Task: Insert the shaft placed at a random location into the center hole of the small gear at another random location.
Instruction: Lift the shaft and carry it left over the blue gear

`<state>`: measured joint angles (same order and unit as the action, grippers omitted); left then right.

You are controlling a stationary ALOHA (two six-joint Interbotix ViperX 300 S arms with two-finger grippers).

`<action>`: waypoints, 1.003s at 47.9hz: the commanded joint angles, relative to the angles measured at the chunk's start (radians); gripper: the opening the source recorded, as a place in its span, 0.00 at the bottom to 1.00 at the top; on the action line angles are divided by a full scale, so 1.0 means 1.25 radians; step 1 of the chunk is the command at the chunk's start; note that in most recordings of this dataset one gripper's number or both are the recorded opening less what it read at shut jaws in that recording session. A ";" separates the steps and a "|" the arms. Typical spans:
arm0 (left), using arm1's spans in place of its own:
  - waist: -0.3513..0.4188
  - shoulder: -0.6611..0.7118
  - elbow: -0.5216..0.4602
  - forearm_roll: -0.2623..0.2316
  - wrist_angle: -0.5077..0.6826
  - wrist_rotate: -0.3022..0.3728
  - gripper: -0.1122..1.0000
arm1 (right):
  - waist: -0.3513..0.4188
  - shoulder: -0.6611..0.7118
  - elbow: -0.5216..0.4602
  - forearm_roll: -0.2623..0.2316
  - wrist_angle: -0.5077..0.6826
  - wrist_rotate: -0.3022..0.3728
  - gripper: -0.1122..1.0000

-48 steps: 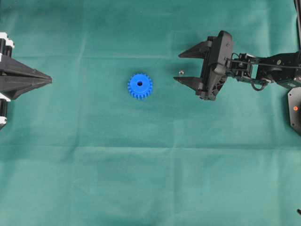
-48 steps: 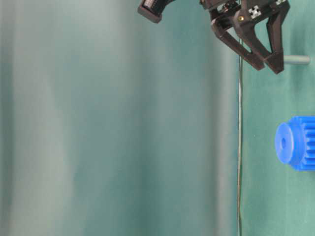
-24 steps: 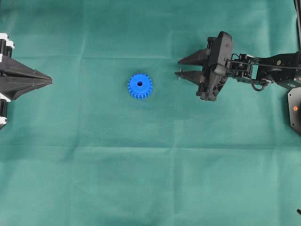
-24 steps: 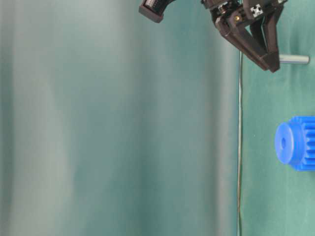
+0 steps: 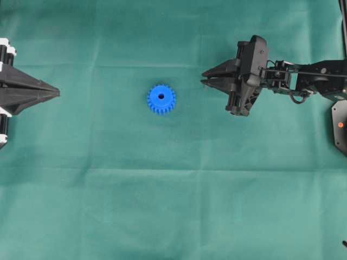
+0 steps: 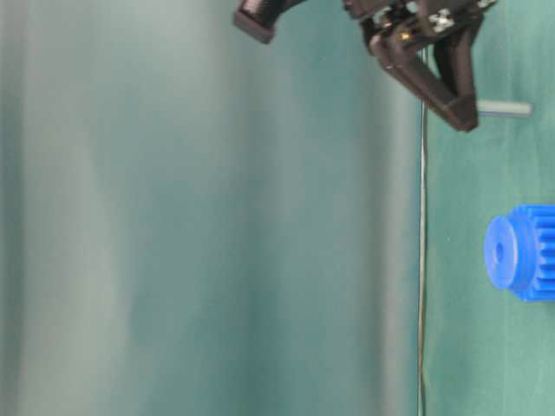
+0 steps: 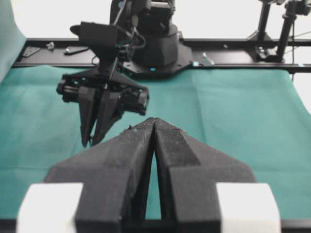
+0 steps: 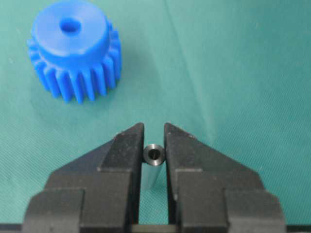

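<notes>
The small gear [image 5: 161,98], bright blue, lies flat on the green cloth with its center hole [image 5: 161,96] facing up. The right wrist view shows the gear [image 8: 73,48] and hole [image 8: 71,24] ahead and to the left. My right gripper [image 5: 204,77] sits to the gear's right, shut on the shaft [image 8: 154,155], a small grey pin pinched upright between the fingertips [image 8: 167,131]. From table level the shaft [image 6: 505,108] sticks out past the fingertips, clear of the gear [image 6: 520,253]. My left gripper [image 5: 57,93] stays shut and empty at the left edge.
Green cloth [image 5: 173,206] covers the whole table. The right arm's black base [image 5: 340,125] with a red dot sits at the right edge. A black rail and arm base [image 7: 155,43] close off the far side in the left wrist view.
The right gripper's jaws have closed from wide open onto the shaft. Gripper and shaft have shifted slightly away from the cloth. The left gripper and gear have not moved.
</notes>
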<state>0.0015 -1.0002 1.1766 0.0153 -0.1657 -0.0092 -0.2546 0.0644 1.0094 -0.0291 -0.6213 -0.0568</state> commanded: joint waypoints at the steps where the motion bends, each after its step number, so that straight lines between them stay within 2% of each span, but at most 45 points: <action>1: 0.000 0.004 -0.020 0.002 -0.004 0.000 0.10 | 0.009 -0.066 -0.021 -0.002 0.052 0.010 0.23; 11: 0.000 0.002 -0.020 0.002 -0.004 0.000 0.10 | 0.016 -0.151 -0.025 -0.004 0.131 0.007 0.23; 32: -0.001 0.005 -0.018 0.002 -0.004 0.000 0.10 | 0.025 -0.153 -0.033 -0.002 0.137 0.007 0.23; 48: -0.001 0.007 -0.018 0.002 -0.004 0.000 0.10 | 0.071 -0.075 -0.140 -0.002 0.151 0.009 0.23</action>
<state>0.0015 -0.9986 1.1766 0.0153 -0.1657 -0.0092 -0.1749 -0.0368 0.8928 -0.0307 -0.4403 -0.0568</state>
